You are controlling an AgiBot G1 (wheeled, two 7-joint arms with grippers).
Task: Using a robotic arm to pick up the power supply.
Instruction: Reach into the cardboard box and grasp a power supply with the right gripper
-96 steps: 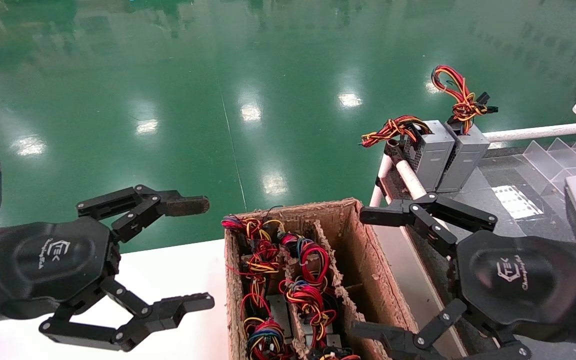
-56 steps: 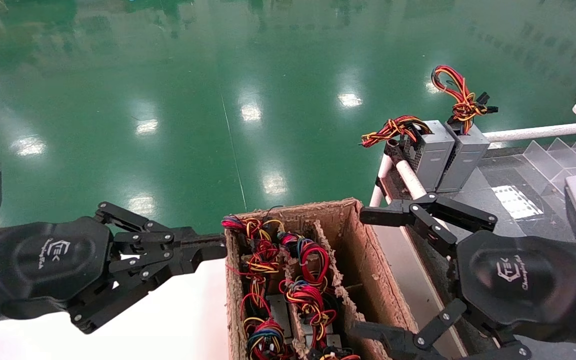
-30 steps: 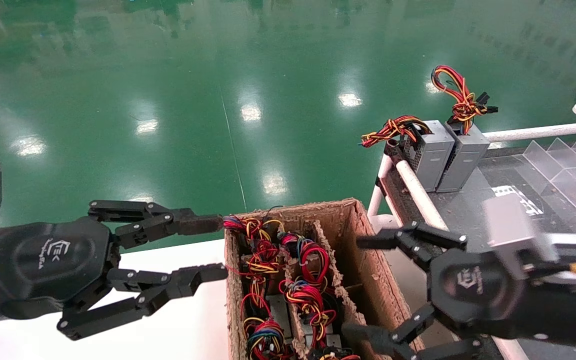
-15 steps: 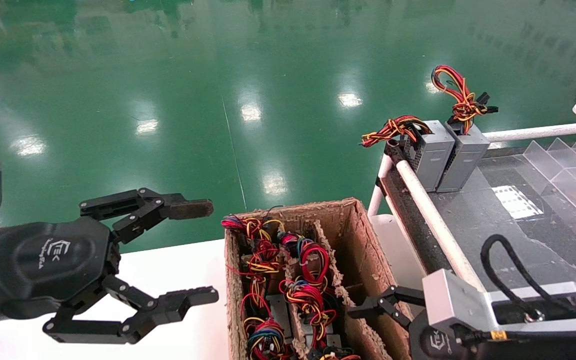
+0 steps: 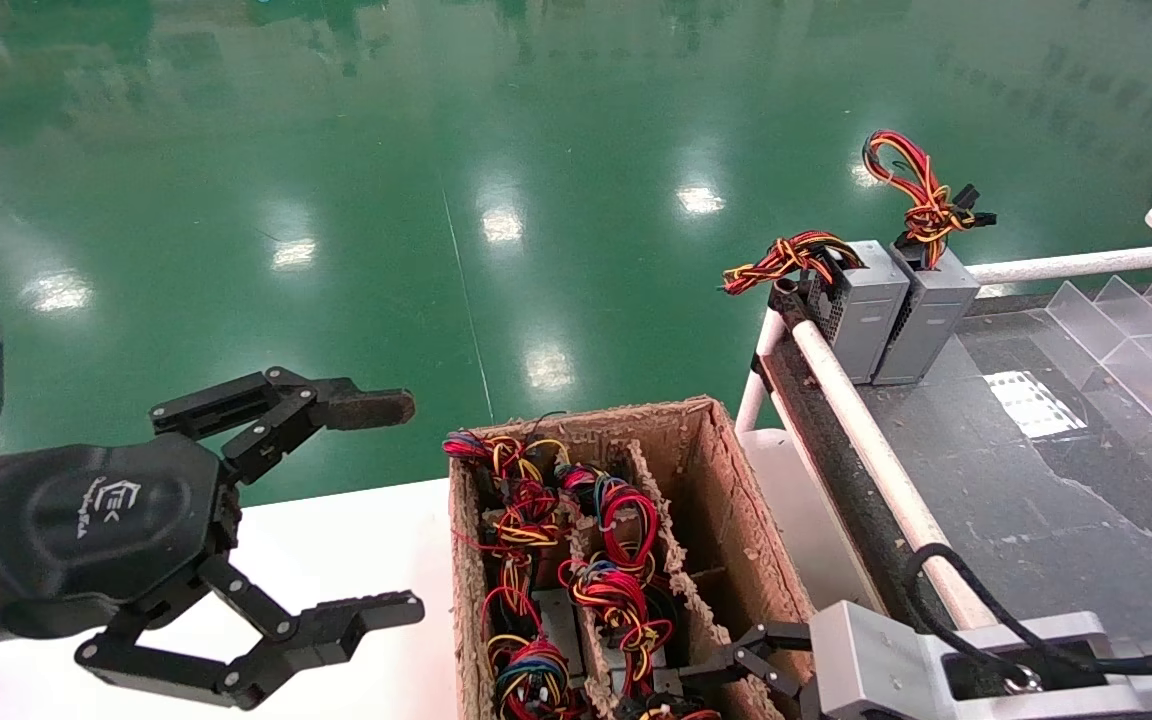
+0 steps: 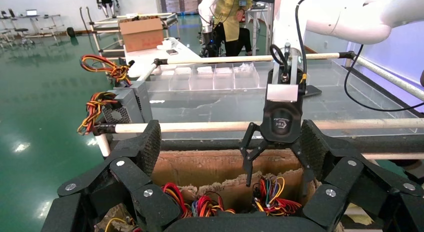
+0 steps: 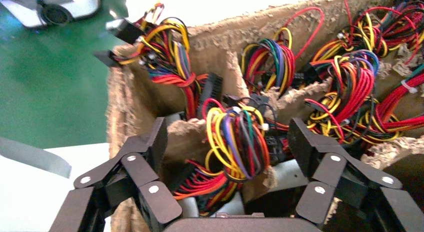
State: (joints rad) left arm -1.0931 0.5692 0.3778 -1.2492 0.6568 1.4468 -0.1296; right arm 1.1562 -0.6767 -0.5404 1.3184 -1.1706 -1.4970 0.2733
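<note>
The right pincer (image 6: 273,164) has swung from beside the carton (image 5: 726,500) to hang over its near end, fingers apart above a wire bundle (image 7: 239,142). The power supply (image 7: 287,174) beneath sits in its slot, untouched. The descent and grip look next. The left pincer (image 5: 366,510) hovers spread over the tabletop (image 5: 336,560), idle.

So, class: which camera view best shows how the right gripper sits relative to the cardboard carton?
The left wrist view: the right gripper hangs open, fingers down, over the cardboard carton. The head view shows only one finger at the carton's near end. The right wrist view shows its fingers either side of a wire bundle.
</note>
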